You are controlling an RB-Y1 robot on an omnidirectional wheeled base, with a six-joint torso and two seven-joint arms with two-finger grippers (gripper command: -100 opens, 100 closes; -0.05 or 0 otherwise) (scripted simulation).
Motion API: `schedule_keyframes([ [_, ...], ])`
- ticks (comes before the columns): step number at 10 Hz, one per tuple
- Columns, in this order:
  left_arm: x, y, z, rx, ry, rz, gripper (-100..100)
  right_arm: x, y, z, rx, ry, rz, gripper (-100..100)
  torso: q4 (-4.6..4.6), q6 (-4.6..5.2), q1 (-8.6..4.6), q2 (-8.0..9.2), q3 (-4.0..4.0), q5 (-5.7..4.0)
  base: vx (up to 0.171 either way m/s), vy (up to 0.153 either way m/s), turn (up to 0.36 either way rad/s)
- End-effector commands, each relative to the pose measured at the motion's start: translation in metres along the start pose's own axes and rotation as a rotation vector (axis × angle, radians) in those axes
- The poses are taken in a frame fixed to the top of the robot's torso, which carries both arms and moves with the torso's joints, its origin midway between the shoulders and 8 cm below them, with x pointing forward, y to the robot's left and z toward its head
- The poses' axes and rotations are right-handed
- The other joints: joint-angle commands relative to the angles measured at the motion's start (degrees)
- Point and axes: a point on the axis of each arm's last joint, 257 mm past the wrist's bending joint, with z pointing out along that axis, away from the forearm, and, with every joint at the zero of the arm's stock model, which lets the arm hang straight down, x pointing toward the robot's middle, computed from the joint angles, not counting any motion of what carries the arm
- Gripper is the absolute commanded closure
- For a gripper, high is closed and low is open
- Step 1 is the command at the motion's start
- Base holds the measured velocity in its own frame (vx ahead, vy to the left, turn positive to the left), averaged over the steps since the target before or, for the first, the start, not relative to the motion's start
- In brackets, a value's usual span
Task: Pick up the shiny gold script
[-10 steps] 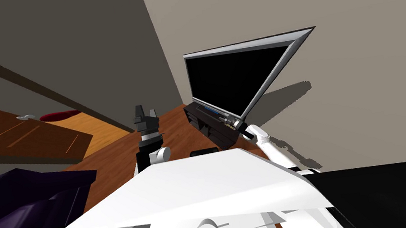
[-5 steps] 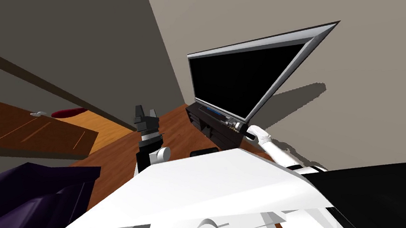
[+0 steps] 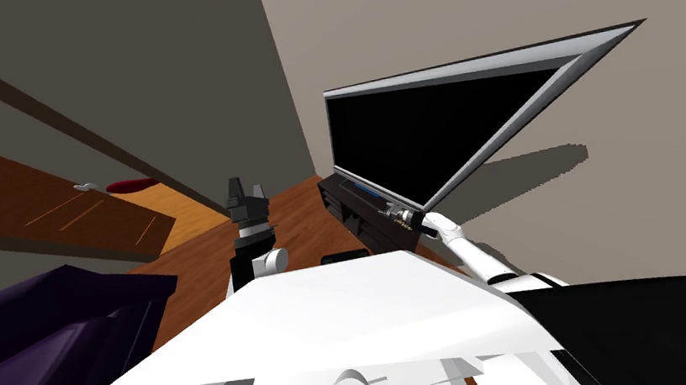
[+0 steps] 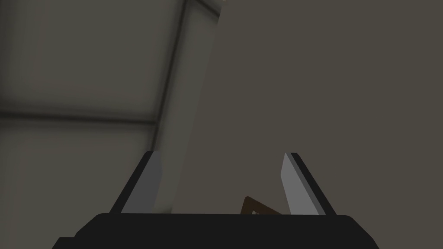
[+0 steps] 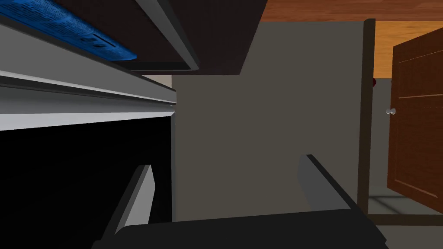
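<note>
My right gripper reaches out to the front top edge of a dark TV stand, just under the big black TV. A small pale, yellowish speck shows at its tip; I cannot tell what it is. In the right wrist view the gripper is open with nothing between its fingers, beside the TV's grey frame. A flat blue thing lies on the stand beyond. My left gripper stands upright in front of me, and its wrist view shows it open and empty.
A dark purple sofa is at my left. A brown door with a pale knob stands open, with a dark red thing on the lighter floor past it. That door is beyond the left gripper.
My view has turned, so the TV, stand and door have slid to the right in the picture. The right arm stays at the stand's edge. The left arm has not moved.
</note>
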Motion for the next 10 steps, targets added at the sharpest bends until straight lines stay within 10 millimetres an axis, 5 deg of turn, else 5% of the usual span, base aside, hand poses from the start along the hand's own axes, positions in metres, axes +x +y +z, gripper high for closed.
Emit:
schedule_keyframes([
  [1, 0.000, 0.000, 0.000, 0.000, 0.000, 0.000, 0, 0.021, 0.001, -0.006, 0.000, 0.052, -0.015, -100, 0.00, 0.00, 0.00, 0.00, 0.00, 0.00, 0.074, 0.015, 0.065],
  [2, 0.000, 0.000, 0.000, 0.000, 0.000, 0.000, 0, 0.051, -0.006, -0.017, 0.002, 0.132, -0.030, -100, 0.00, 0.02, -0.03, 0.06, 0.02, -0.01, 0.067, 0.015, 0.098],
  [3, 0.000, 0.000, 0.000, 0.000, 0.000, 0.000, 0, 0.053, -0.006, -0.017, 0.001, 0.138, -0.039, -100, 0.01, 0.02, -0.04, 0.08, 0.04, -0.01, 0.061, 0.011, 0.041],
  [4, 0.000, 0.000, 0.000, 0.000, 0.000, 0.000, 0, 0.082, -0.013, -0.031, 0.002, 0.218, -0.053, -100, 0.02, 0.03, -0.04, 0.12, 0.06, 0.00, 0.078, 0.025, 0.089],
  [5, 0.000, 0.000, 0.000, 0.000, 0.000, 0.000, 0, 0.083, -0.013, -0.031, 0.001, 0.224, -0.060, -100, 0.01, 0.01, -0.01, 0.06, 0.03, -0.01, 0.061, 0.019, 0.052],
  [6, 0.000, 0.000, 0.000, 0.000, 0.000, 0.000, 0, 0.111, -0.019, -0.047, 0.001, 0.304, -0.075, -100, 0.02, 0.03, -0.01, 0.11, 0.06, 0.00, 0.079, 0.016, 0.088],
  [7, 0.000, 0.000, 0.000, 0.000, 0.000, 0.000, 0, 0.112, -0.019, -0.047, 0.000, 0.307, -0.079, -100, 0.01, 0.02, -0.03, 0.06, 0.03, 0.00, 0.066, 0.005, 0.043],
  [10, 0.000, 0.000, 0.000, 0.000, 0.000, 0.000, 0, 0.164, -0.031, -0.083, -0.004, 0.465, -0.112, -100, 0.03, 0.03, -0.05, 0.14, 0.07, -0.01, 0.063, 0.008, 0.064],
])
